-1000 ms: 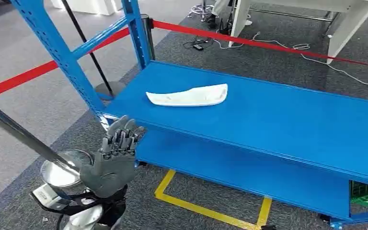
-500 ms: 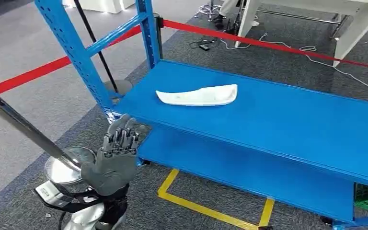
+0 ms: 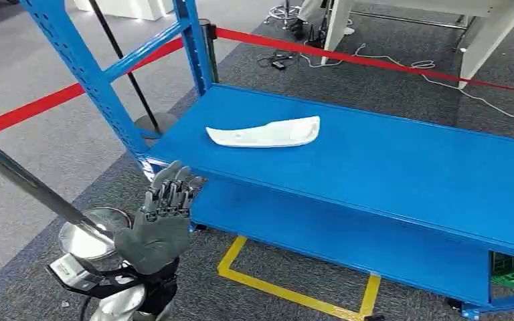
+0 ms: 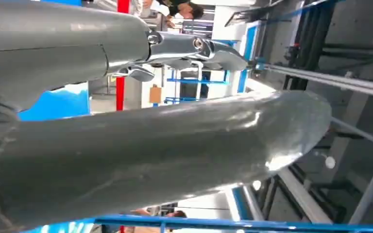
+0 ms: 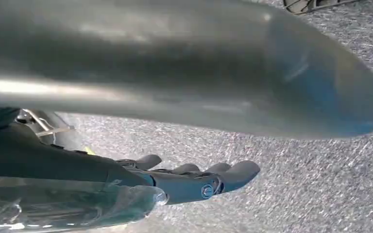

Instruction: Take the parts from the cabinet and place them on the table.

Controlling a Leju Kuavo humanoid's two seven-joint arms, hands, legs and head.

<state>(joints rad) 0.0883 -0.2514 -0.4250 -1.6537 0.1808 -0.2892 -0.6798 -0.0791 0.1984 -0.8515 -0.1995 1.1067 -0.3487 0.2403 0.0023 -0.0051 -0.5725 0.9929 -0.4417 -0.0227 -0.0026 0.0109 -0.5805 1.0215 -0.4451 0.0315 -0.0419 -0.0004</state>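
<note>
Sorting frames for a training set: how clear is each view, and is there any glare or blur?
Head view: evenly lit and sharp; the white part stands out on the blue shelf, left hand crisp. Left wrist view: the left hand's thumb is close and soft, with a glare streak. Right wrist view: the right hand is clear enough, its thumb blurred and shiny, carpet grainy.

Head view bright, even, soft shadows. Wrist views blurry up close; glare streaks on thumb (image 4: pixel 175 145), probably overhead lights.
</note>
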